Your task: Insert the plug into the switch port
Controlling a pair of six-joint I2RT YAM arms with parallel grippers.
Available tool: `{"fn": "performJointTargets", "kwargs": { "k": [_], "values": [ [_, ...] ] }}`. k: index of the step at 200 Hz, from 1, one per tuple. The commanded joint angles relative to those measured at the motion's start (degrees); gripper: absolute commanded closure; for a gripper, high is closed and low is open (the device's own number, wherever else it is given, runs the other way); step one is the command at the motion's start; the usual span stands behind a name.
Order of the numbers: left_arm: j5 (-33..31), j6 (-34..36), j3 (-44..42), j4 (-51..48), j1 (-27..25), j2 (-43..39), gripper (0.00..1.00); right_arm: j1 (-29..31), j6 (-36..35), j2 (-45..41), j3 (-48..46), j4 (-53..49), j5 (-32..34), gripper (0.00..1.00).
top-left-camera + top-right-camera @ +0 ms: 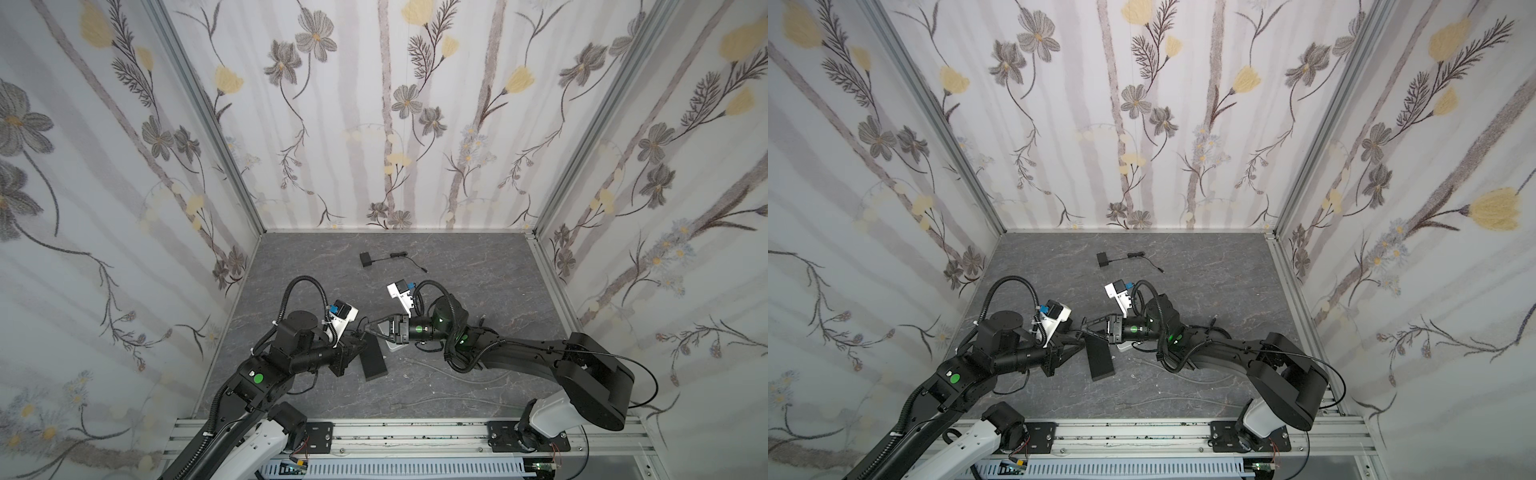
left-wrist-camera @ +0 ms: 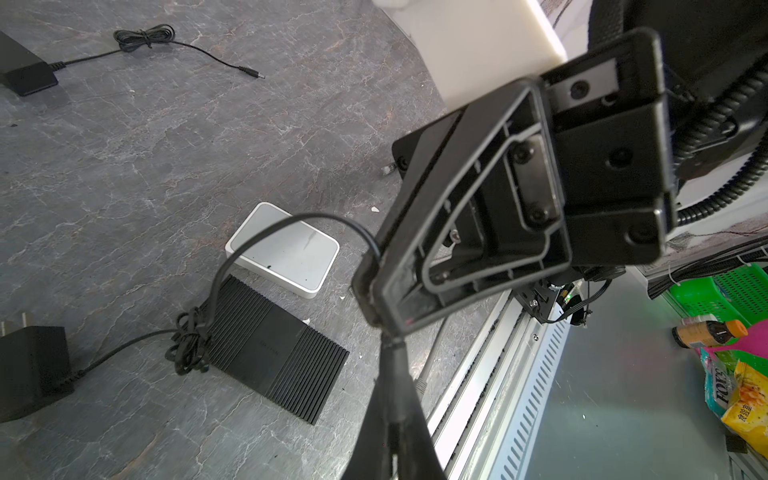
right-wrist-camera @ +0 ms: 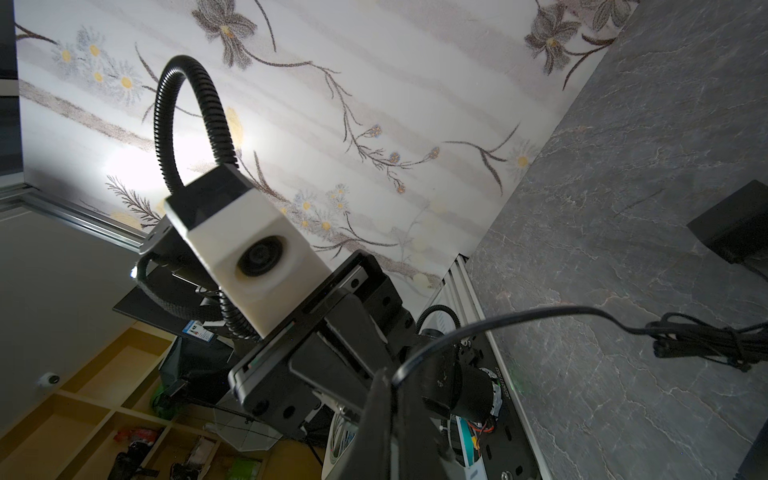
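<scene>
My two grippers meet tip to tip above the table's middle. The right gripper is shut on a thin black cable close to its end. The left gripper is shut right against those tips on the cable's end, where the plug sits mostly hidden between the fingers. The cable loops down to a tied bundle and a black adapter. The flat white switch lies on the table just under the right gripper. Its port does not show.
A black ribbed box lies beside the switch, under the grippers. A second black adapter with its own loose cable lies near the back wall. Flowered walls enclose three sides. An aluminium rail runs along the front edge.
</scene>
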Motion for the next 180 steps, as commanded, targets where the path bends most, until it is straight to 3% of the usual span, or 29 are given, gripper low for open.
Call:
{"fn": "performJointTargets", "kwargs": {
  "k": [1, 11, 33, 69, 103, 120, 139, 180],
  "values": [
    [0.98, 1.11, 0.53, 0.48, -0.06, -0.55, 1.0, 0.03, -0.33, -0.78, -1.56, 1.69, 1.08, 0.84],
    [1.55, 1.44, 0.53, 0.35, -0.01, -0.65, 1.0, -0.09, -1.05, -1.54, -2.11, 1.46, 1.2, 0.76],
    [2.05, 2.25, 0.84, -0.69, 0.01, -0.75, 1.0, -0.83, -6.54, -5.19, -1.68, -5.49, 1.77, 0.72],
    [3.53, 2.64, 1.63, -2.09, -0.05, -0.1, 1.0, -1.41, -26.44, -15.04, 4.14, -33.42, 8.65, 0.7],
    [7.19, 1.82, 4.24, -4.38, -0.14, 2.78, 1.0, -1.38, -41.35, -22.17, 6.13, -50.07, 19.58, 0.69],
    [10.67, -0.24, 6.2, -5.42, -0.38, 5.31, 1.0, -1.23, -46.28, -25.27, 6.38, -54.31, 22.89, 0.69],
    [13.24, -7.41, 6.15, -2.11, -1.25, 6.56, 1.0, -0.97, -49.75, -28.8, 6.18, -56.62, 25.28, 0.69],
    [15.22, -16.13, 7.26, -4.8, -1.34, 8.0, 1.0, 0.01, -52.56, -37.43, 0.6, -52.64, 29.2, 0.67]
  ]
}}
